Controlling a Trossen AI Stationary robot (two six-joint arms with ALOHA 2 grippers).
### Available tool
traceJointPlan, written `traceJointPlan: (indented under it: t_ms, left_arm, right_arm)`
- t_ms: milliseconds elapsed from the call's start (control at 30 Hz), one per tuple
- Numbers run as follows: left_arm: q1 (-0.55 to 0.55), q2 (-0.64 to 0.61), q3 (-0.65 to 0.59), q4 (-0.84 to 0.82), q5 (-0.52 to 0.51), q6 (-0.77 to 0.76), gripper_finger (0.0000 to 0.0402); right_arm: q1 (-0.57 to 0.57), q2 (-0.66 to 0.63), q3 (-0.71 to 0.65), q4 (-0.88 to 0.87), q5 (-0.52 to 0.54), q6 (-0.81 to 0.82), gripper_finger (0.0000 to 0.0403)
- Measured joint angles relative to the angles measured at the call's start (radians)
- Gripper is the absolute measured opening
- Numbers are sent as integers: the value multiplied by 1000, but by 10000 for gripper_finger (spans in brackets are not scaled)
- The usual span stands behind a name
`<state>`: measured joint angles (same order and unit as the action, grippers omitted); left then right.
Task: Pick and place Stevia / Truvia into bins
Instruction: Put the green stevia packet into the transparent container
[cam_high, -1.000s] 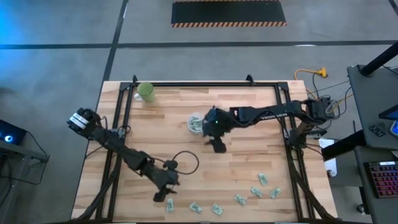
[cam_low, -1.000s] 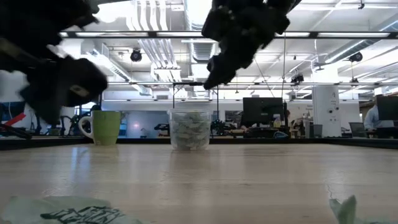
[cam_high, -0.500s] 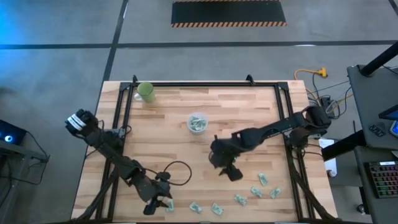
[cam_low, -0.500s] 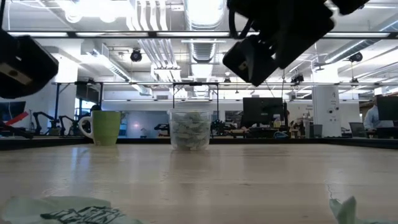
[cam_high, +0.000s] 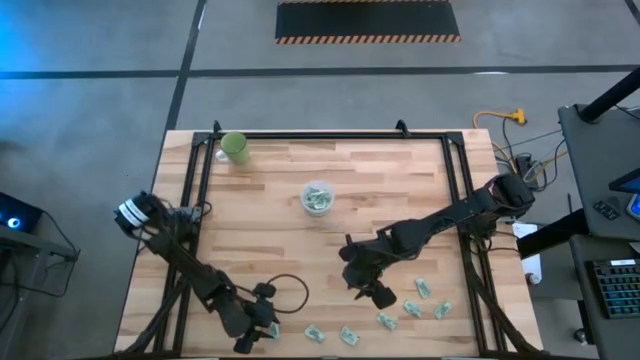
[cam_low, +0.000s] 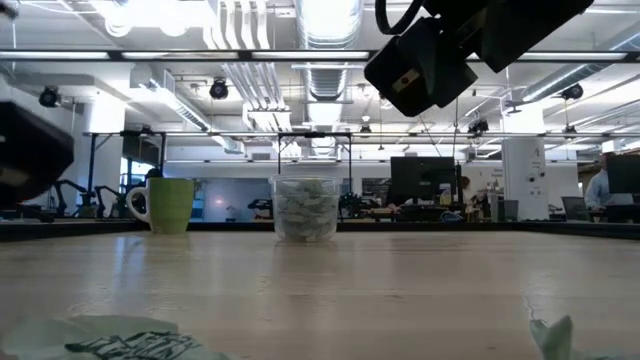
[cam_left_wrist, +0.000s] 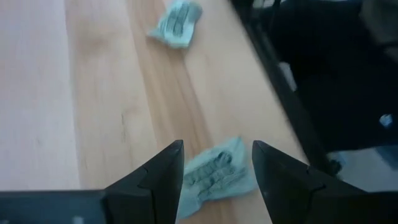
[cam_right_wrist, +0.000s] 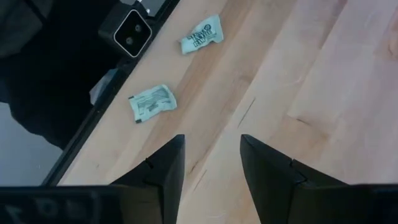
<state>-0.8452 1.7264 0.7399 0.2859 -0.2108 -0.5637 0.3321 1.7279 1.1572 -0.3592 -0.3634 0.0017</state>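
Here the left gripper hangs at the high view's lower left, jaws wide over a Stevia packet; the right gripper, lower centre, also gapes, empty; the clear cup sits centre.

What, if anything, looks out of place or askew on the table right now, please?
Nothing looks damaged. Loose Stevia packets lie scattered at odd angles along the near edge of the table, outside the clear cup. The packet between the left gripper's open jaws is crumpled.

dark print shows on the green stevia packets, but it is only partly legible.
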Motion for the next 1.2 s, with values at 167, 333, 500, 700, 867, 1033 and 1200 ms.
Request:
traceJointPlan:
  t_ms: [167,333,500,700,867,1033,1200]
  left_arm:
    - [-7,45,-1,6,-5,-6,173]
    - [-7,53,-2,1,-10,-4,173]
    - [-7,53,-5,-45,-28,-3,151]
    - [-6,54,-7,-69,-63,28,82]
    - [4,54,-9,-75,-77,28,19]
    - [16,37,-6,-84,-130,88,11]
    - [41,-20,-7,-102,-317,248,11]
  right_arm:
    - [2,0,0,0,0,6,136]
    - [3,0,0,-1,0,7,128]
    - [4,1,0,-2,0,7,125]
    - [10,1,0,-3,0,15,125]
    - [14,1,0,-4,-1,18,125]
    - [15,1,0,-12,-1,22,125]
    - [17,1,0,-48,0,39,125]
